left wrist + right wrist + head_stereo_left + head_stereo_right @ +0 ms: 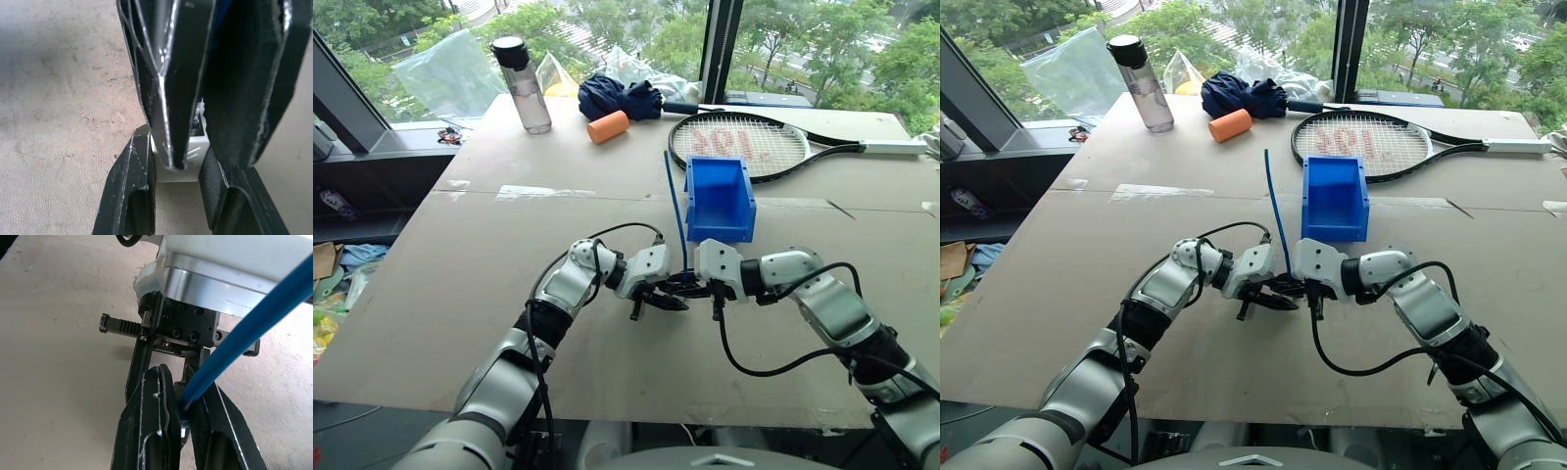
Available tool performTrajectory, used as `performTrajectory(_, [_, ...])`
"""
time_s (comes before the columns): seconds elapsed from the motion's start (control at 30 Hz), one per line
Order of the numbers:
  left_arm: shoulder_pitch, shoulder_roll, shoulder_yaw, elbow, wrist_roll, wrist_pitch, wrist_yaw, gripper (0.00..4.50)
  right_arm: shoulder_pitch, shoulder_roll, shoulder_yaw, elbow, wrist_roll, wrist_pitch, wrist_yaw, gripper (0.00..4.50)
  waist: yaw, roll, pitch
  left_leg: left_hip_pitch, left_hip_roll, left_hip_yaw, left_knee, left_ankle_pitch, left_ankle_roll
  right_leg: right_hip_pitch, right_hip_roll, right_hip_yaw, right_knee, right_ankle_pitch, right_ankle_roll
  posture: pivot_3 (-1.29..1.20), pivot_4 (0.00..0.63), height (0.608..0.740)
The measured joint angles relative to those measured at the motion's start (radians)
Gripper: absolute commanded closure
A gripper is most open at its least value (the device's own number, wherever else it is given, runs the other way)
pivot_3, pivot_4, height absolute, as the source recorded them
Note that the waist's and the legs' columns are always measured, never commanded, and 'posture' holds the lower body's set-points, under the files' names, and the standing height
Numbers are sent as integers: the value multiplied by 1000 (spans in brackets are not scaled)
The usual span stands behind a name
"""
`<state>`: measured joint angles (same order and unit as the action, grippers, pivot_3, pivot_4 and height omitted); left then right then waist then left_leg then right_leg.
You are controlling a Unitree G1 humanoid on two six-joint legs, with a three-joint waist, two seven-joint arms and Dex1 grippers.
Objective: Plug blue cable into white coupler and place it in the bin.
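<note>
Carefully, my left gripper [658, 297] clamped the white coupler [188, 155] while my right gripper [697, 289], pinching the blue cable [675, 201], had its plug in the socket.

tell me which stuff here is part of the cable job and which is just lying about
Part of the job:
- blue cable, held in the right gripper
- white coupler, held in the left gripper
- bin

Just lying about:
- tennis racket
- water bottle
- orange roll
- folded umbrella
- plastic bag

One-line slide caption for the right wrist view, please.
Right end effector shut on the blue cable, facing the left end effector above the cardboard tabletop.
</note>
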<state>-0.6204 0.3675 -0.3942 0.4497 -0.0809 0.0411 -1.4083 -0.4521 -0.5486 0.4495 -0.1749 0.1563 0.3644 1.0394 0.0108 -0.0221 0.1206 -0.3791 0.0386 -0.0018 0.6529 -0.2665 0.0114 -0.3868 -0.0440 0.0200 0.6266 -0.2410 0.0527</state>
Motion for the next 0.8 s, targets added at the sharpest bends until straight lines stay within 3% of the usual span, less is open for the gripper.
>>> performTrajectory(0.13, [2,-4,0,-2,1,1,7,3926,7,-3,-6,-3,1,-1,-1,4500,0,0,-1,0,0,0,0,0,0,0,0,0,0,0,0,0,150,740])
performTrajectory(0.17, [7,-6,1,-10,0,9,15,2925,20,0,-19,-5,7,-1,-6,4500,2,0,-1,0,0,0,0,0,0,0,0,0,0,0,0,0,150,740])
performTrajectory(0.2, [8,-7,1,-12,-1,12,16,2925,23,2,-22,-5,8,-1,-7,4500,2,0,-1,0,0,0,0,0,0,0,0,0,0,0,0,0,150,740])
performTrajectory(0.3, [78,8,58,-168,-64,93,56,1907,110,81,-123,-29,73,41,-99,4500,0,0,-1,0,1,-1,0,0,0,0,0,-1,0,0,0,0,150,740])
performTrajectory(0.37, [163,51,123,-295,-114,190,110,981,166,129,-213,-66,154,146,-182,4500,-15,4,3,-1,1,-3,-1,0,0,-2,0,0,1,0,0,0,150,740])
performTrajectory(0.53, [315,128,268,-558,-223,364,221,981,126,133,-410,-157,308,357,-297,4500,-25,6,7,-1,2,-6,-2,0,0,-3,-1,0,2,0,0,0,150,740])
performTrajectory(0.6, [384,141,340,-688,-271,443,301,981,23,143,-493,-156,380,454,-356,4500,-25,6,7,-1,1,-6,-2,0,0,-3,-1,1,1,0,0,0,150,740])
performTrajectory(0.73, [462,142,413,-857,-327,536,434,981,-231,168,-578,98,392,550,-485,4500,-21,6,7,-1,0,-4,-2,0,0,-2,-1,1,1,0,0,0,150,740])
performTrajectory(0.77, [469,142,426,-884,-340,554,469,915,-305,168,-581,226,364,549,-514,3831,-19,6,7,-1,0,-1,-2,0,0,-2,-1,0,0,0,0,0,150,740])
performTrajectory(0.8, [470,142,427,-891,-344,557,478,915,-315,168,-581,253,355,547,-521,3648,-16,6,7,-2,-1,-1,-3,0,0,-2,-2,0,-1,0,0,0,150,740])
